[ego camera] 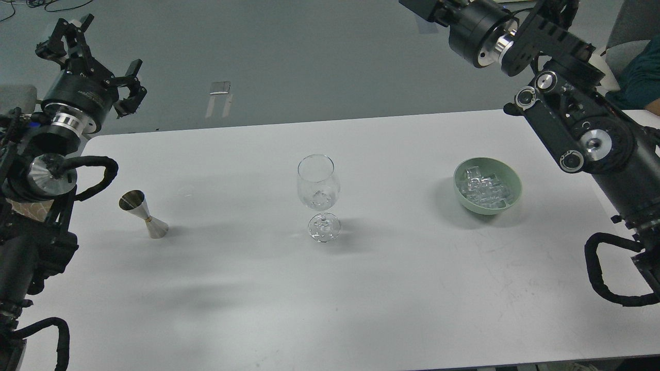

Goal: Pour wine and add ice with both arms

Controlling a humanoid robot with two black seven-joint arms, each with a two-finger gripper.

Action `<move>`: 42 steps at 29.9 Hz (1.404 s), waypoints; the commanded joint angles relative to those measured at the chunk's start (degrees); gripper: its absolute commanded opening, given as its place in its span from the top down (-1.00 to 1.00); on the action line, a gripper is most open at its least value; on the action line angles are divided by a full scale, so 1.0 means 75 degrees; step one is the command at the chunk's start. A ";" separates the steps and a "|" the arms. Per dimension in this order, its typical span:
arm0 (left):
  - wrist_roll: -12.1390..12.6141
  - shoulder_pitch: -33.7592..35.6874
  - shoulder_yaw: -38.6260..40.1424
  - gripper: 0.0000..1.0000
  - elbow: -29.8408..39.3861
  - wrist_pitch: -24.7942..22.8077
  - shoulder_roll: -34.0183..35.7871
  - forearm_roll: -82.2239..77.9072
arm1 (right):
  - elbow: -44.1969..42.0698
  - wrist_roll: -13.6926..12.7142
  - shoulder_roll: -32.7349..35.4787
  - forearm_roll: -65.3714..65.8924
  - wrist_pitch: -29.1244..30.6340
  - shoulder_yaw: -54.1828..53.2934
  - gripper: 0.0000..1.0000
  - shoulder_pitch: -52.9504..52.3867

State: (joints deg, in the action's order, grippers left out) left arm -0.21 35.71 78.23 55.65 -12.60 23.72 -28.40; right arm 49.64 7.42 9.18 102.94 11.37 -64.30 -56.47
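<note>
A clear stemmed wine glass (318,191) stands upright mid-table with ice cubes (321,196) in its bowl. A pale green bowl (510,181) heaped with clear ice cubes (483,187) sits to the right. A silver jigger (143,213) stands on the left. My left gripper (93,56) is open and empty, raised beyond the table's far left corner. My right arm (562,98) is lifted high at the upper right; its fingers are cut off by the top edge.
The white table (330,288) spans the view, with its far edge running across the upper part. A second white table joins at the right. A chair and a seated person (639,72) are at the far right.
</note>
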 commanded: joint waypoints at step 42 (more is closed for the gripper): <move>-0.0313 0.1766 -0.1630 -0.97 -0.2592 -0.0746 -0.1053 -0.0045 | -0.2670 0.0335 -0.1224 -0.9202 -0.0907 -0.0966 -1.00 0.0568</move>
State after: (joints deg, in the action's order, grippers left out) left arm -3.12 48.45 66.70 36.45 -18.42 15.62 -28.67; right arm 29.64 9.94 0.00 34.27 4.13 -71.68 -52.53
